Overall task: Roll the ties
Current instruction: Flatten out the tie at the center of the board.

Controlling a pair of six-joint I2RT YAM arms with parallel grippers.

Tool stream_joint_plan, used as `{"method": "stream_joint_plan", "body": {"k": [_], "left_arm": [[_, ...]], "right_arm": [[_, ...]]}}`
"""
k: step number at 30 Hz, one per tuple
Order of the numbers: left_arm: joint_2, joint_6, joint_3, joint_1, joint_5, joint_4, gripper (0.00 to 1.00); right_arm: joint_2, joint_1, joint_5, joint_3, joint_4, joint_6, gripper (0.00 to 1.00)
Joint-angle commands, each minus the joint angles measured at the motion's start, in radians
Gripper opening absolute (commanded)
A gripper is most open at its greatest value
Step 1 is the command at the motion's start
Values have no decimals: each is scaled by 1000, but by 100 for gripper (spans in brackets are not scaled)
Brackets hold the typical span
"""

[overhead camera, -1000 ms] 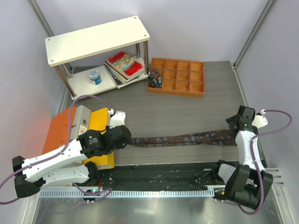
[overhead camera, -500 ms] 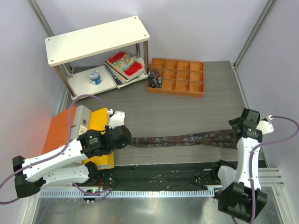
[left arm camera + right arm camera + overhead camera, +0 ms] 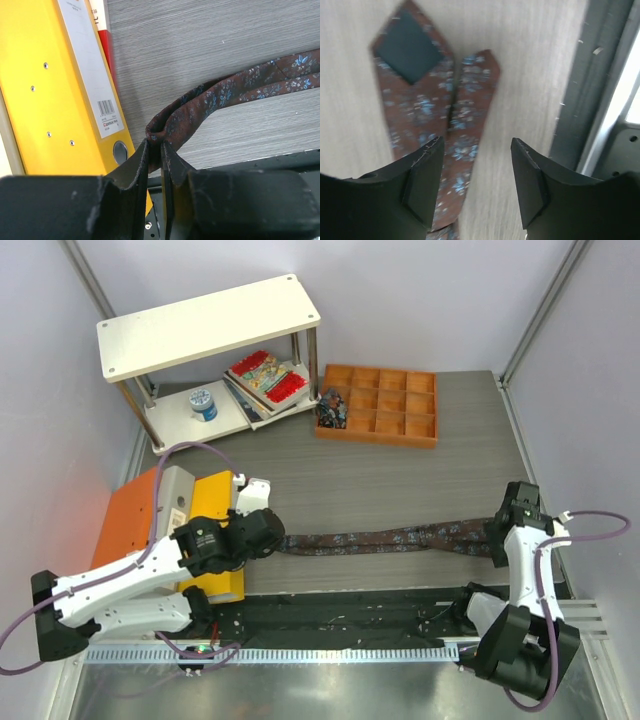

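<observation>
A dark red tie with small blue flowers (image 3: 390, 538) lies stretched across the table from left to right. My left gripper (image 3: 272, 537) is shut on the fold at its left end; in the left wrist view the tie (image 3: 210, 100) runs from between the closed fingers (image 3: 137, 165) up to the right. My right gripper (image 3: 503, 532) is open over the tie's wide right end. In the right wrist view the pointed end (image 3: 427, 95) lies on the wood, underside up, just ahead of the spread fingers (image 3: 422, 185), with the tie's fabric running back between them.
A yellow, a grey and an orange binder lie beside my left arm. A white shelf (image 3: 205, 325) with books and a blue and white tub stands far left. An orange compartment tray (image 3: 380, 405) sits at the back. A black rail (image 3: 330, 615) runs along the near edge.
My right arm has moved toward the near edge and slightly down, bringing its gripper from just behind the tie's wide end to over it. My left gripper stayed shut on the tie's fold, shifting slightly right.
</observation>
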Motion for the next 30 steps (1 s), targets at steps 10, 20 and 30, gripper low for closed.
{"method": "stream_joint_plan", "body": {"k": [10, 20, 30], "left_arm": [[-25, -32, 11, -11, -38, -10, 14], [-18, -51, 16, -34, -64, -30, 14], [-29, -58, 15, -47, -78, -35, 14]], "right_arm": [[252, 7, 121, -53, 209, 30, 46], [248, 6, 108, -90, 299, -33, 13], [62, 7, 136, -13, 172, -82, 1]]}}
